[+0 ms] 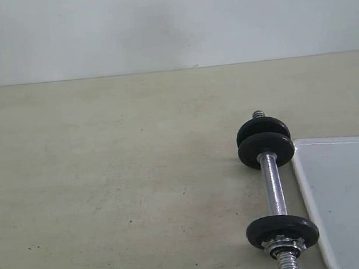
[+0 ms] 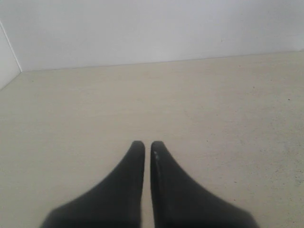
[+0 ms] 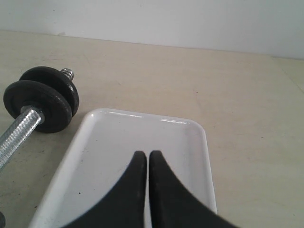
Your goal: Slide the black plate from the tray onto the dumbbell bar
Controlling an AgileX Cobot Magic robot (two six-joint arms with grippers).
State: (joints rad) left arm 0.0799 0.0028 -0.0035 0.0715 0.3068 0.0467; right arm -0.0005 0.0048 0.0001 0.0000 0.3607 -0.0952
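Note:
The chrome dumbbell bar (image 1: 273,186) lies on the table just left of the white tray (image 1: 348,189). Two black plates (image 1: 266,150) sit side by side on its far end, and one black plate (image 1: 282,231) sits on its near end behind a silver star nut (image 1: 282,247). The part of the tray that shows holds nothing. My right gripper (image 3: 147,153) hangs shut and empty over the tray (image 3: 118,137), with the bar (image 3: 14,135) and the far plates (image 3: 47,97) beside it. My left gripper (image 2: 144,143) is shut and empty over bare table. Neither gripper shows in the exterior view.
The beige table (image 1: 121,190) runs back to a white wall (image 1: 157,23). The tray runs out of the exterior view at the right and bottom edges. A threaded bar end (image 1: 286,267) pokes toward the front edge.

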